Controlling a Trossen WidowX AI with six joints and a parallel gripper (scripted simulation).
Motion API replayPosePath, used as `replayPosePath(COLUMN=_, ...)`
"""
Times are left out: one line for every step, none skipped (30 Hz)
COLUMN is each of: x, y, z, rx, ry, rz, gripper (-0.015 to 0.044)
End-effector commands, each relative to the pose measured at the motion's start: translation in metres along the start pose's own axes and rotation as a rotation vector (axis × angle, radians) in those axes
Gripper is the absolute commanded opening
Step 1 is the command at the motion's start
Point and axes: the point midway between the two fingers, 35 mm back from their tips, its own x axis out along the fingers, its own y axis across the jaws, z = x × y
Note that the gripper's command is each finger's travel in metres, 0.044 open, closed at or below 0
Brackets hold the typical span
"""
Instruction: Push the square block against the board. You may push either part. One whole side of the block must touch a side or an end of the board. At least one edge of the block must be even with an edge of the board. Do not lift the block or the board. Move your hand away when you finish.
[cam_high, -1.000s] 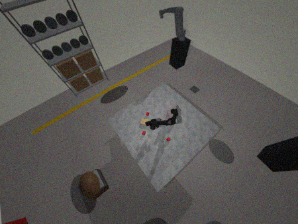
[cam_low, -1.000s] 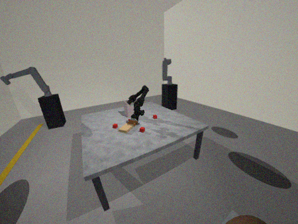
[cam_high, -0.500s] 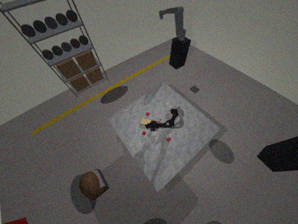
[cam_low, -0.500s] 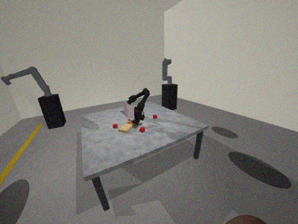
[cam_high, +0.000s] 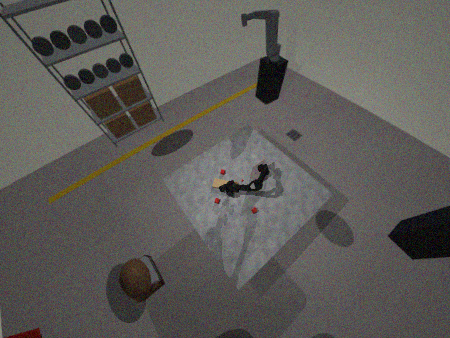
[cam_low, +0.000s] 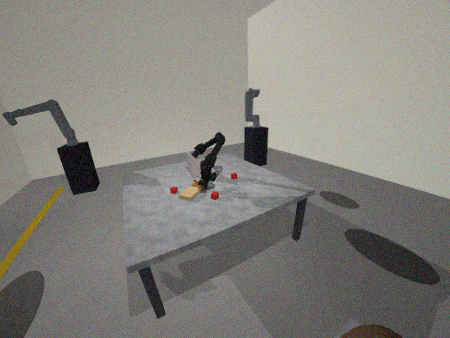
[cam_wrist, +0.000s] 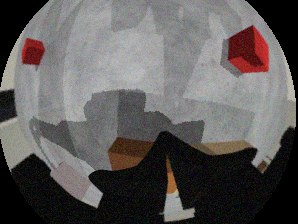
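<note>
The pale tan board (cam_high: 218, 183) (cam_low: 190, 192) (cam_wrist: 227, 147) lies flat on the table. The square block (cam_low: 197, 185) (cam_wrist: 125, 159), orange-brown, lies at the board's end nearer the arm. In the wrist view the block is left and the board right, with the fingers hiding where they meet, so contact and even edges cannot be told. My gripper (cam_high: 223, 189) (cam_low: 203, 186) (cam_wrist: 162, 135) is shut and empty, low beside the two parts. In the top view the arm hides most or all of the block.
Small red cubes stand around the parts, one (cam_high: 223, 172) (cam_low: 174, 190), another (cam_high: 217, 201) (cam_low: 214, 195) and a third (cam_high: 254, 210) (cam_low: 234, 176). A pinkish upright panel (cam_low: 193, 164) (cam_wrist: 74, 180) stands by the arm.
</note>
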Motion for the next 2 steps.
replayPosePath(x=-0.0002, y=-0.0007, z=0.0024, rx=-0.002, ry=0.001, rz=-0.001, gripper=0.0000)
replayPosePath(x=-0.0002, y=-0.0008, z=0.0040, rx=-0.002, ry=0.001, rz=-0.001, gripper=0.0000)
